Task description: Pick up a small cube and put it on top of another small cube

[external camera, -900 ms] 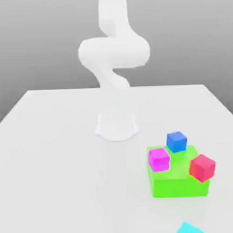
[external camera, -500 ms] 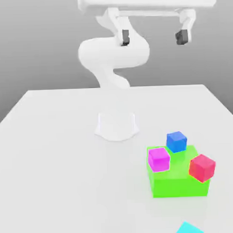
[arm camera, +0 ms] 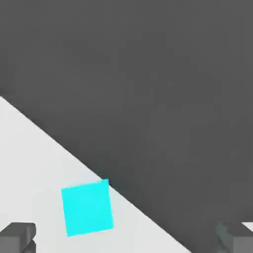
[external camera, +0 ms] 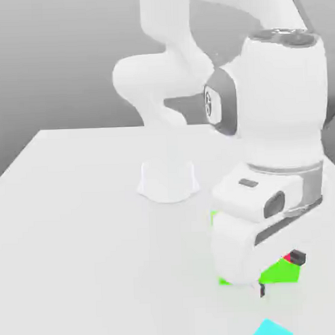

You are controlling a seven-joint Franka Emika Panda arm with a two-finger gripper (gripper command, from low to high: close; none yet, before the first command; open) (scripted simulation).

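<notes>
My gripper [external camera: 279, 275] hangs low over the near right of the white table, in front of a green block [external camera: 281, 272], and its two dark fingertips [external camera: 298, 259] stand far apart, open, with nothing between them. A sliver of a red cube [external camera: 287, 257] peeks out beside the upper fingertip, on the green block. A cyan cube [external camera: 271, 328] lies on the table at the near edge, just below the hand. In the hand view the cyan cube [arm camera: 88, 207] lies flat between and beyond the gripper [arm camera: 126, 238], close to the table's edge.
The arm's wide white links [external camera: 277, 125] stand over the right half of the table, and its round base [external camera: 168, 180] sits mid-table. The white table [external camera: 77, 234] spreads to the exterior view's left. In the hand view dark floor [arm camera: 173, 99] lies past the table's edge.
The hand has swung down from high above to just over the table by the green block. The arm now covers the pink and blue cubes and most of the red one.
</notes>
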